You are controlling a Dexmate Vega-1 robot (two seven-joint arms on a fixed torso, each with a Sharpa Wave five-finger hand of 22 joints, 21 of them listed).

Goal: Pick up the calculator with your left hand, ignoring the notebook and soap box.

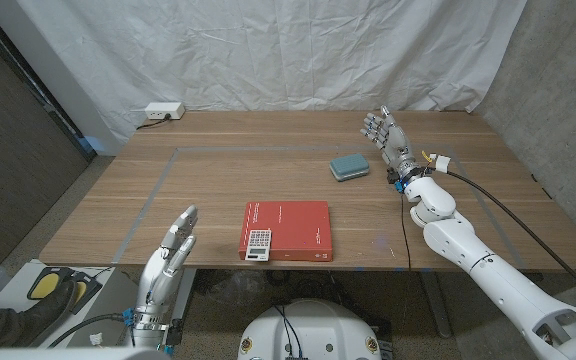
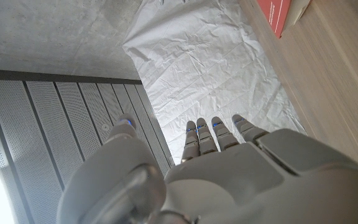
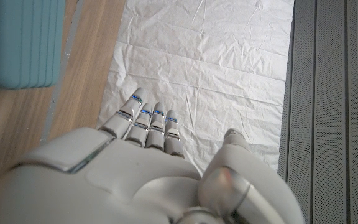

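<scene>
Low in the frame's centre, the calculator [image 1: 258, 243] lies on the red notebook's [image 1: 298, 226] near-left corner. Our left hand [image 1: 179, 238], released and holding nothing, should come in from the left, avoiding the notebook and the soap box [image 1: 349, 167]; right hand [image 1: 386, 135] is spread, idle.

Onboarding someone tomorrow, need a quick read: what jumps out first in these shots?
The red notebook near the table's front edge draws the eye first, with the small white calculator lying on its front-left corner. Further back to the right sits the teal soap box, close to the raised, open right hand. The left hand is open at the front edge, left of the notebook, holding nothing.
</scene>
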